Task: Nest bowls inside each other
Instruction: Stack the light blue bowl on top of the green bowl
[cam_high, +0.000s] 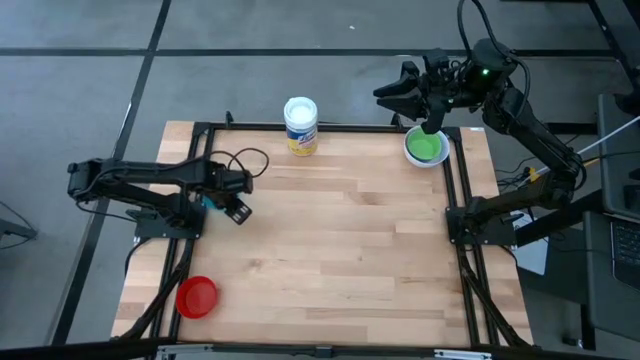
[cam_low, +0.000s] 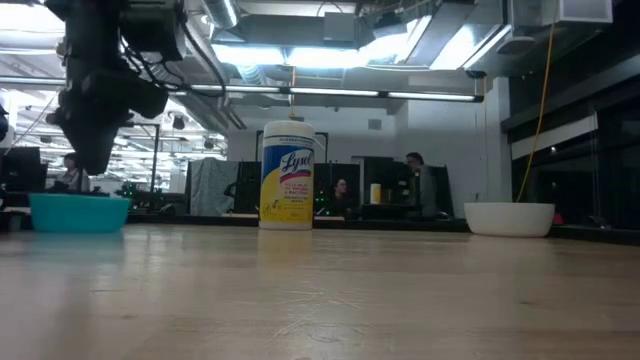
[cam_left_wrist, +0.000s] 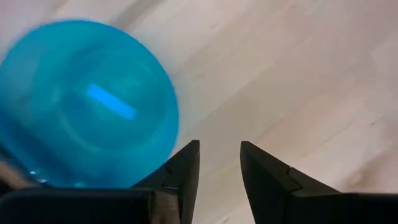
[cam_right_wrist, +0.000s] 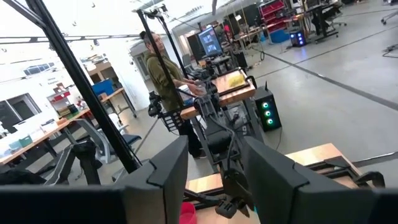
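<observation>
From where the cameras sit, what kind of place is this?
Probably a robotics lab or workshop in an open industrial space. A wooden table stands on a concrete floor, ducts and strip lights run overhead, and desks with monitors and people fill the room behind.

Pale wood table, plastic bowls, dark matt arms

The table (cam_high: 330, 240) is smooth, pale wood planking with visible grain and a faint sheen. The white bowl (cam_high: 425, 147), red bowl (cam_high: 197, 296) and light blue bowl (cam_left_wrist: 84, 102) look like smooth, slightly glossy plastic. The wipes canister (cam_low: 287, 176) is white plastic with a glossy yellow label. The left gripper (cam_left_wrist: 217, 163) has matt dark fingers.
</observation>
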